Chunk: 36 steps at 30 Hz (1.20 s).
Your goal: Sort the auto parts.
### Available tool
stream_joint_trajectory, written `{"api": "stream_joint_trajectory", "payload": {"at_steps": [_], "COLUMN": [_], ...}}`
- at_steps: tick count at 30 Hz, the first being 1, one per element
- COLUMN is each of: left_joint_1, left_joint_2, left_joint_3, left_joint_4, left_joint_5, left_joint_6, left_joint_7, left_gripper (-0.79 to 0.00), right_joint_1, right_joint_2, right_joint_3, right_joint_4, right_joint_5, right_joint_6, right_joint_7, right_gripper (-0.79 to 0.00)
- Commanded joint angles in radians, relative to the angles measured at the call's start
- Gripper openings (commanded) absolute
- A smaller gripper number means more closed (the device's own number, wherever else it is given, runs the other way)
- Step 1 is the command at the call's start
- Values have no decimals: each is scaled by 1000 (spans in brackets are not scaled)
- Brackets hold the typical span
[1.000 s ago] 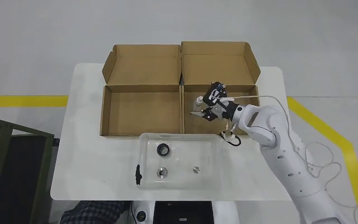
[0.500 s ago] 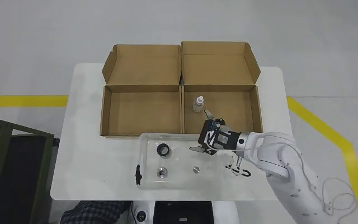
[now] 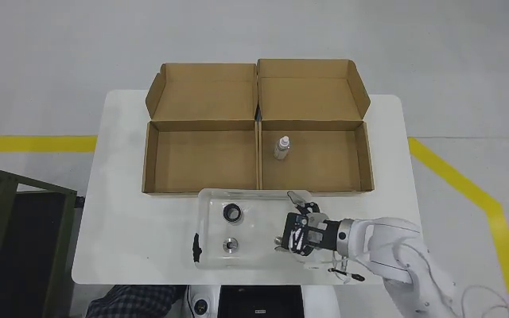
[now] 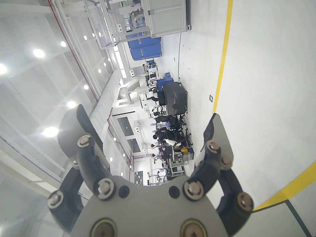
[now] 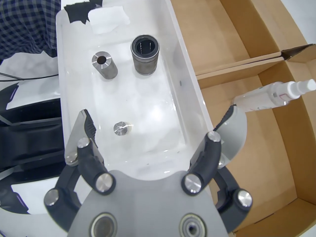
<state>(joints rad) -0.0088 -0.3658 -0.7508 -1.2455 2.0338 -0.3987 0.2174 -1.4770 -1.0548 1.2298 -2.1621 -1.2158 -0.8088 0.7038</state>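
Right gripper (image 5: pixel 158 117) (image 3: pixel 298 234): fingers spread wide, nothing held. Hangs over the right end of clear bin (image 5: pixel 187 75) (image 3: pixel 203 230), straddling small metal stud (image 5: pixel 121 128) on the bin floor without touching it.

Left gripper (image 4: pixel 148 118): fingers likewise wide apart, empty, aimed away from the table into the room.

Right wrist view only: stud seen plainly; under the gripper in the top view. Slits on the end face of slotted metal cylinder (image 5: pixel 105 66) (image 3: pixel 231 244) and grooves inside black bearing sleeve (image 5: pixel 145 54) (image 3: pixel 232 212), both upright at the bin's far end, just apart from each other. Black tape (image 5: pixel 81 9) (image 3: pixel 196 248) on the bin's end rim.

Top view only: whole layout. Bin along the near table edge; left cardboard box (image 3: pixel 203 159) (image 5: pixel 209 25) and right cardboard box (image 3: pixel 318 163) (image 5: pixel 259 149) side by side behind it, lids folded back. Spray bottle (image 3: pixel 282 147) (image 5: pixel 271 94) in the right box, near the wall shared with the left one.

Surface: white table (image 3: pixel 119 199) on pale floor with yellow floor line (image 3: pixel 48 143) (image 4: pixel 223 50).

Room, left wrist view: framed enclosure (image 4: pixel 158 13), ceiling lights (image 4: pixel 39 53), distant workstations.

Writing: label on the bottle, print too small to read.
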Motion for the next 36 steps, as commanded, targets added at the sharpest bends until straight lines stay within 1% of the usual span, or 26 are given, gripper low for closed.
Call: {"api": "stream_joint_trajectory", "payload": {"at_steps": [1,6,13,22,30,36], "left_joint_1": [0,0,0,0,0,0], "left_joint_2": [0,0,0,0,0,0], "left_joint_3": [0,0,0,0,0,0], "left_joint_4": [0,0,0,0,0,0], "left_joint_5": [0,0,0,0,0,0], "left_joint_6": [0,0,0,0,0,0], "left_joint_7": [0,0,0,0,0,0], "left_gripper": [0,0,0,0,0,0], "right_joint_1": [-2,6,31,60,93,124], "right_joint_2": [1,1,1,1,-1,-3], "right_joint_3": [-13,-62,-112,-173,-210,-242], "right_joint_4": [-2,5,17,28,69,112], "right_joint_5": [-25,-82,-101,-113,-106,-78], "right_joint_6": [6,20,24,25,42,35], "right_joint_7": [6,38,78,162,212,234], "right_gripper": [0,0,0,0,-132,-203]}}
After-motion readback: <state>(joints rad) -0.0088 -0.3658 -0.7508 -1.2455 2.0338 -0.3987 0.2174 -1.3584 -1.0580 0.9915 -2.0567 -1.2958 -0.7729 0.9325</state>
